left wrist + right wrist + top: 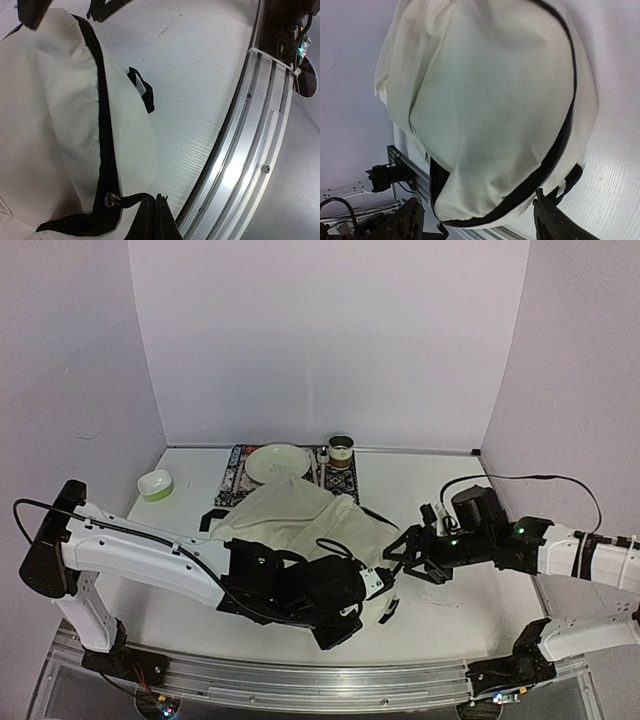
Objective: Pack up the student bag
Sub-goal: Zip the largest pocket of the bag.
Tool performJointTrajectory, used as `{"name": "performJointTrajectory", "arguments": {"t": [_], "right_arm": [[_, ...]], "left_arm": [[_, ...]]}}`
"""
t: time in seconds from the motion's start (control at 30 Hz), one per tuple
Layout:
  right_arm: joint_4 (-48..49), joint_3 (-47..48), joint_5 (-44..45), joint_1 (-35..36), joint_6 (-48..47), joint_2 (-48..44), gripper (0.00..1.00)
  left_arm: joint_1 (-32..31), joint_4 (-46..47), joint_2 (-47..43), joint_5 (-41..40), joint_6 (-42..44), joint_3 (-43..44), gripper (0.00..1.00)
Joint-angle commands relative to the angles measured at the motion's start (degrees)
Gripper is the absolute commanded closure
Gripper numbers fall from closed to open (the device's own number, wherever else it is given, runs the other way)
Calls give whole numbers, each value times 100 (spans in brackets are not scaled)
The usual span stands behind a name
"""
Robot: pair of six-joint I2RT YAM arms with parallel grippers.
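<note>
Jaws of the left gripper (155, 220) are clenched shut at the student bag's (300, 520) black trim. The right gripper (478, 200) is spread wide just right of the bag, nothing grasped.

Soft, even overhead light keeps the tabletop (450, 590) bright, with faint shadows under the arms (150, 550); the walls (330, 340) carry a lilac tint. In the left wrist view the metal rail (235, 170) glares and bows with lens distortion. The right end effector (476, 200) shows dark and blurred near its lens.
</note>
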Motion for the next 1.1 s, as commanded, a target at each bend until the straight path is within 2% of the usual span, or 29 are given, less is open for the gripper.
{"name": "performJointTrajectory", "arguments": {"t": [0.0, 0.2, 0.4, 0.53, 0.7, 0.8, 1.07], "right_arm": [[-192, -185, 615, 648, 648, -107, 26], [-154, -231, 903, 1096, 688, 14, 31], [256, -168, 870, 1170, 747, 508, 42], [245, -134, 940, 1176, 631, 703, 57], [-37, -50, 1215, 1164, 459, 672, 88], [-556, 143, 1578, 1161, 196, 522, 100], [-1372, 405, 1791, 733, -329, 147, 100]], "left_arm": [[15, 283, -41, -6, 133, 226, 100], [15, 360, -151, -40, 132, 76, 100], [11, 420, -333, -62, 48, -118, 100], [23, 483, -475, -144, -32, -309, 100], [61, 480, -724, -224, -187, -576, 100], [137, 478, -976, -273, -354, -899, 100], [804, 444, -1592, -203, -1043, -1935, 100]]}}
